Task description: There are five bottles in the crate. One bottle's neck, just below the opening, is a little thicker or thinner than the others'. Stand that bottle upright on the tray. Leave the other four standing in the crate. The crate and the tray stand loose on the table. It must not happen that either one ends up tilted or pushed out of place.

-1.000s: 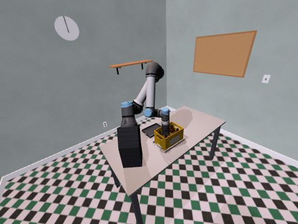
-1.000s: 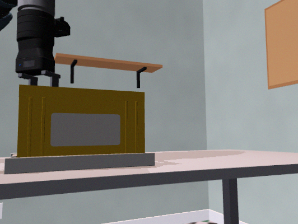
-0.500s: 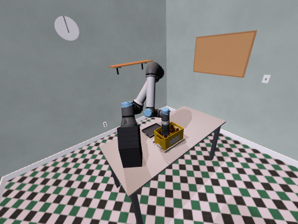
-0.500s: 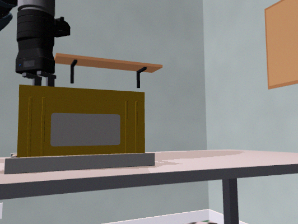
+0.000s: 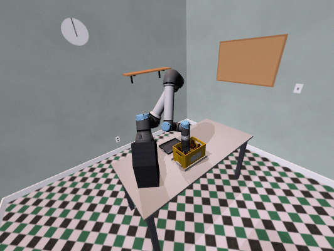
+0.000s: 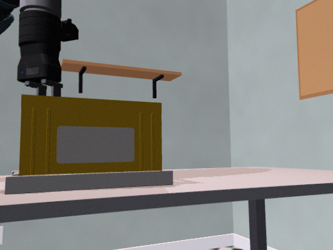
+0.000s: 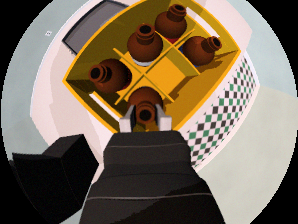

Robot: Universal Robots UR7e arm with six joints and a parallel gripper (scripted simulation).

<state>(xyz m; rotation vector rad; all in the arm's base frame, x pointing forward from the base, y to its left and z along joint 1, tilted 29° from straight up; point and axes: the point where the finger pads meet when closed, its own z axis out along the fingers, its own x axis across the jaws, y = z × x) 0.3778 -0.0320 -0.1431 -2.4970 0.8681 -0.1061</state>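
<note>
The hand (image 6: 48,89) (image 7: 145,111) reaches straight down into one end of the yellow crate (image 5: 184,161) (image 6: 91,104) (image 7: 77,95), its two fingers clamped on the neck of the nearest bottle (image 7: 145,97), which is inside its compartment. The other four bottles stand in the crate too: one (image 7: 112,75) toward the tray side, one (image 7: 145,46) beyond the middle, and two (image 7: 171,24) (image 7: 200,50) toward the far end. Yellow dividers (image 7: 159,89) run between the compartments, and one compartment beside the held bottle has no bottle in it. Whether the held bottle is the odd one, I cannot tell from the necks. The crate walls rise around the bottles on all sides, so the fingers work just inside the rim. Under the crate lies a low grey base (image 5: 195,164) (image 6: 91,182), wider than the crate, on the surface (image 5: 226,135) (image 6: 250,176). The dark tray (image 5: 169,146) (image 7: 95,25) lies flat near the crate, apart from it, with no bottle on it. The black pedestal (image 5: 145,163) carries the arm (image 5: 169,101) at one end of the surface, and behind hangs an orange shelf (image 5: 147,71) (image 6: 122,70) on the wall.
</note>
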